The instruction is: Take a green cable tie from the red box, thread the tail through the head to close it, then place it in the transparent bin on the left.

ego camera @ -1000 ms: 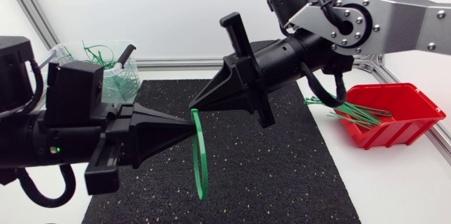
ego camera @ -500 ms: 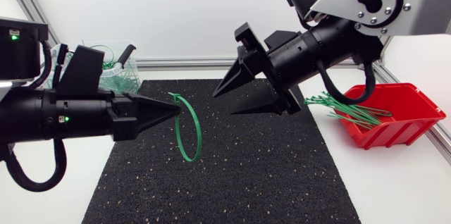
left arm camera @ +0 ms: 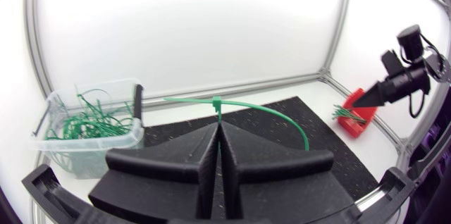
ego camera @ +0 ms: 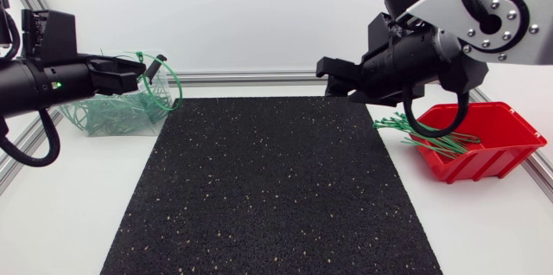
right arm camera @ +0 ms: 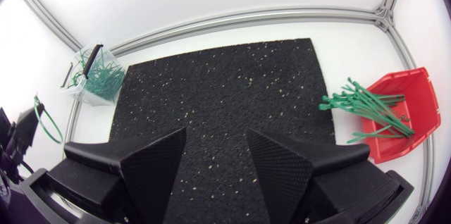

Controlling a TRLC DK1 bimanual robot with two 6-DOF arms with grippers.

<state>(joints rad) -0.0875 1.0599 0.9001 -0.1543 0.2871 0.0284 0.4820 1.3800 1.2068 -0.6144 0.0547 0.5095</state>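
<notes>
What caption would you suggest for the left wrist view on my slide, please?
Left end effector shut on a looped green cable tie, with the transparent bin ahead to one side.

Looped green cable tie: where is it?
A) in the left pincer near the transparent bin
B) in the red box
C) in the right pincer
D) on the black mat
A: the left pincer is shut on the cable tie beside the transparent bin.
</notes>
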